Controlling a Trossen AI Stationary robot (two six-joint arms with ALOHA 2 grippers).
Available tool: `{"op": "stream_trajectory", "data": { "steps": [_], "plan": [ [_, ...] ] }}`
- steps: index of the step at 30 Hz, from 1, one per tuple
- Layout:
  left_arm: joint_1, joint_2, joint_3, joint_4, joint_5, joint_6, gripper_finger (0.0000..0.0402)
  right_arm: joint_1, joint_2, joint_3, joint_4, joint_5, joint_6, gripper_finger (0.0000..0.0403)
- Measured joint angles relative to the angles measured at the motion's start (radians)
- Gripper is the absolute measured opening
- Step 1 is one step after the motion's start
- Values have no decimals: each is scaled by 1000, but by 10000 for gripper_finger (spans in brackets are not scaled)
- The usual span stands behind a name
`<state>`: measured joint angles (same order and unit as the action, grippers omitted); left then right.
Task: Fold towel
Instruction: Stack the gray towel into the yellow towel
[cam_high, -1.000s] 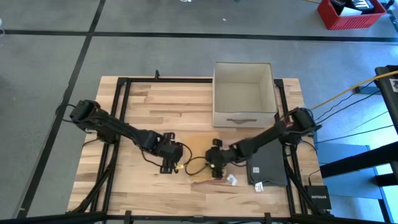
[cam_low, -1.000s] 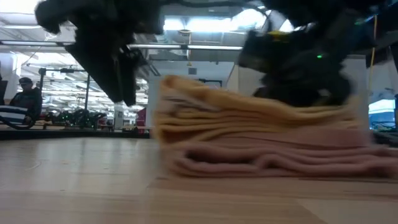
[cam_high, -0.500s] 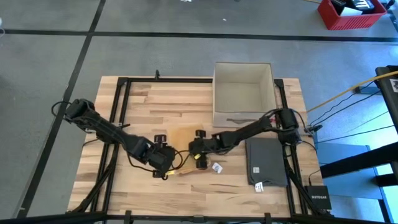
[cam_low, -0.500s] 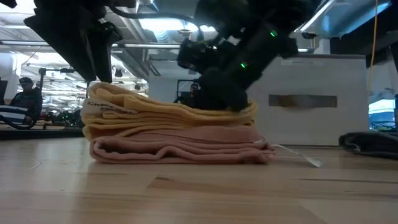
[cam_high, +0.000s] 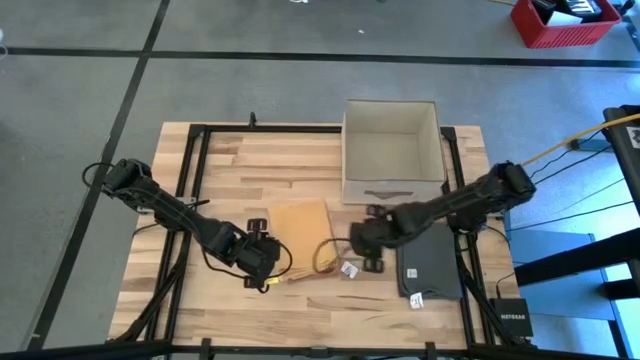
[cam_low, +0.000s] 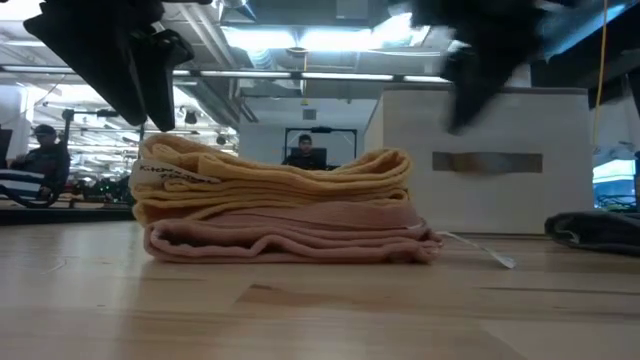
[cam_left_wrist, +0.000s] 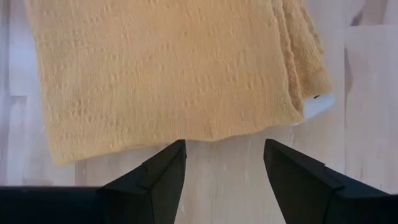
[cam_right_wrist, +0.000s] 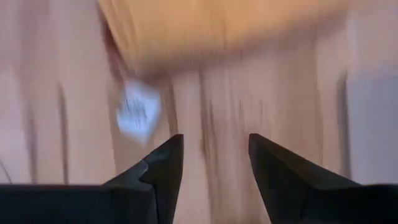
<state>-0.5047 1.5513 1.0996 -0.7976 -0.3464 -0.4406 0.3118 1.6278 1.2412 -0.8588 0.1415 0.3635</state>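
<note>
Lying on table (cam_high: 230, 160): folded towel (cam_high: 302, 226), yellow layer on top, pinkish layer beneath in the low view; sits near table centre, at about 7 o'clock from the white box (cam_high: 392, 150).
Towel edges: stacked folds even, bulkier on the left side in the low view; white tag (cam_high: 349, 270) on the table just off the towel's 4 o'clock corner.
Left arm pose: reaches from the table's 9 o'clock edge, elbow bent, toward the centre; left gripper (cam_high: 262, 262) sits at 7 o'clock from the towel, just beside it, apart from the cloth.
Left gripper state: fingers (cam_left_wrist: 160, 177) spread, nothing between them; towel's near edge lies just ahead of the tips.
Right arm pose: comes in from the 3 o'clock edge, raised well above the table, stretched toward the centre; right gripper (cam_high: 362, 243) at 4 o'clock from the towel, near the tag, clear of the cloth.
Right gripper state: fingers (cam_right_wrist: 163, 167) parted, empty; bare wood between them.
Grey cloth (cam_high: 428, 262): flat at the table's 4 o'clock corner, partly under the right arm.
Writing: dark lettering on the towel's folded edge in the low view, too small to read; print on the tag unreadable.
</note>
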Motion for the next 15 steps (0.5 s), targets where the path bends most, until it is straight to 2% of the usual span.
{"op": "stream_trajectory", "data": {
  "steps": [5, 8, 12, 15],
  "plan": [
    [2, 0, 0, 6, -4, 0, 208, 96, -62, -119, -178, -3, 245, 185],
    [2, 0, 0, 20, -5, 8, 208, 157, -61, -202, -240, -72, 349, 185],
    [3, 1, 0, 36, -5, 22, 208, 224, -62, -249, -244, -238, 443, 185],
    [8, 1, 0, 44, -5, 34, 208, 272, -64, -263, -241, -269, 468, 185]
  ]
}}
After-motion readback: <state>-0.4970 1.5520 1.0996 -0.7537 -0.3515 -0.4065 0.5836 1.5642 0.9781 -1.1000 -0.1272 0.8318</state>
